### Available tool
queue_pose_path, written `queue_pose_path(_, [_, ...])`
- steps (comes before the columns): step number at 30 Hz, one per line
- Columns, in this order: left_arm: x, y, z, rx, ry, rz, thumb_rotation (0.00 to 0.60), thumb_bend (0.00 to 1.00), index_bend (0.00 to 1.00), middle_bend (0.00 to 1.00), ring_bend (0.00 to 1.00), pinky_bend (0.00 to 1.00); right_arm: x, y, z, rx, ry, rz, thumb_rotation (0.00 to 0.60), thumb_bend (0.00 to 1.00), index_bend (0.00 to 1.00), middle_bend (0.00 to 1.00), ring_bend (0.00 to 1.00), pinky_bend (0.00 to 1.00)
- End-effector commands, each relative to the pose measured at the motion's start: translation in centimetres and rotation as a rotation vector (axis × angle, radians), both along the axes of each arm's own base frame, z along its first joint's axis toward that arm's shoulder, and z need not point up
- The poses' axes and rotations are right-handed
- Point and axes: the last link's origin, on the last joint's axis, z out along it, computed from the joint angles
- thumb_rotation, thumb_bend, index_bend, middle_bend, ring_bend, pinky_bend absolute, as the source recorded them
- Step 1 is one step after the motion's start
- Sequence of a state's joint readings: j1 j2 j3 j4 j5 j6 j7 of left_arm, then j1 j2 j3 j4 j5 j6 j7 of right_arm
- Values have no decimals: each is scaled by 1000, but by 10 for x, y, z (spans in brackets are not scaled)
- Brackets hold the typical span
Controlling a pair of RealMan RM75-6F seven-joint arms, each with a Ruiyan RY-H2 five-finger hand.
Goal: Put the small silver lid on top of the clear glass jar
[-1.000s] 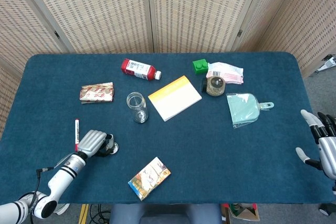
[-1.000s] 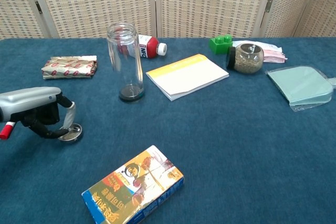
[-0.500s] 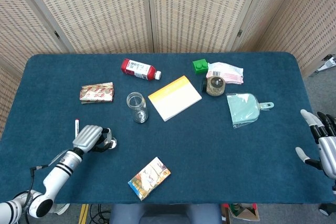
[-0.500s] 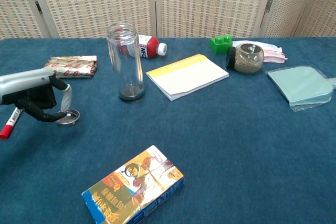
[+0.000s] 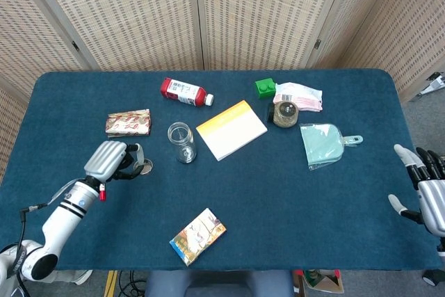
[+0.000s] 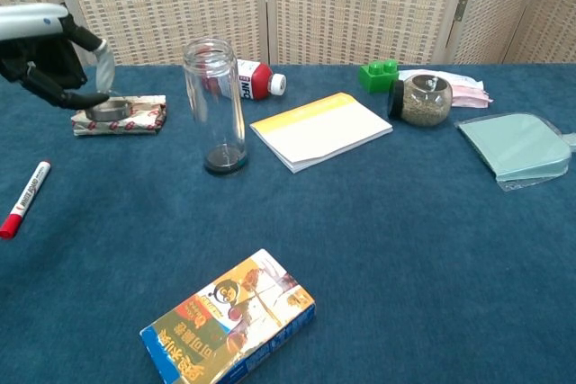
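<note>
A blue cloth-covered table (image 5: 278,199) stands in front of woven folding screens (image 5: 243,12). The left hand (image 5: 111,161) is raised above the table, its fingers curled round the small silver lid (image 6: 108,111), which it pinches by the rim. The lid is a shallow round metal disc, grey and slightly shiny; in the chest view it hangs level in front of the foil-wrapped packet (image 6: 135,114), clear of the cloth. In the head view the lid is only partly covered by the fingers and shows as a round disc.

The clear glass jar (image 6: 214,105) stands upright and uncovered to the right of the hand, well apart from the lid; it is tall, narrow and see-through, with a dark base.

The right hand (image 5: 425,193) sits at the table's right edge (head view only), fingers spread and holding nothing; its lower part is cut off by the frame.

A red marker (image 6: 24,198) lies on the cloth below the left hand; in the head view the forearm hides nearly all of it. Also on the table: a red bottle (image 5: 184,92), a notepad (image 5: 231,129), a green block (image 5: 265,87), a jar lying on its side (image 6: 419,101), a pink packet (image 5: 300,94), a pale green dustpan in clear wrapping and a printed box (image 5: 197,236). The box's print is too small to read.
</note>
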State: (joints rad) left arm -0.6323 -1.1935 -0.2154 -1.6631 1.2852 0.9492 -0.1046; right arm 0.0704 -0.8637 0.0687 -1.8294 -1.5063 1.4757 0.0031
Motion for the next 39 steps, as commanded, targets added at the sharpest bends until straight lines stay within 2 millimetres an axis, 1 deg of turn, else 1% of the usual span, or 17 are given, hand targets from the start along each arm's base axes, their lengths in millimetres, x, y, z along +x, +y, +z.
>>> queue_pose_path(1, [11, 7, 8, 10, -14, -9, 600, 480, 665, 1000, 1000, 1000, 0, 0, 0, 1, 0, 0, 600, 237, 5, 138, 35, 65])
queue_pose_path(6, [30, 20, 16, 37, -33, -33, 600, 478, 662, 1000, 1000, 1000, 1, 1, -1, 3, 2, 1, 600, 238, 5, 139, 34, 65])
queue_pose_path(14, [57, 38, 21, 60, -65, -59, 600, 477, 658, 1000, 1000, 1000, 0, 1, -2, 4, 2, -3, 600, 237, 6, 138, 35, 65])
queue_pose_path(27, [89, 57, 2, 43, -71, -84, 600, 476, 647, 1000, 1000, 1000, -4, 3, -1, -5, 0, -12, 600, 237, 6, 139, 35, 65])
queue_pose_path(33, [98, 68, -10, 34, -57, -80, 600, 474, 645, 1000, 1000, 1000, -6, 3, -1, -3, 0, -19, 600, 237, 6, 138, 34, 65])
queue_pose_path(39, [98, 76, -18, 44, -25, -67, 600, 474, 639, 1000, 1000, 1000, -8, 5, 0, -5, 0, -24, 600, 237, 6, 138, 35, 65])
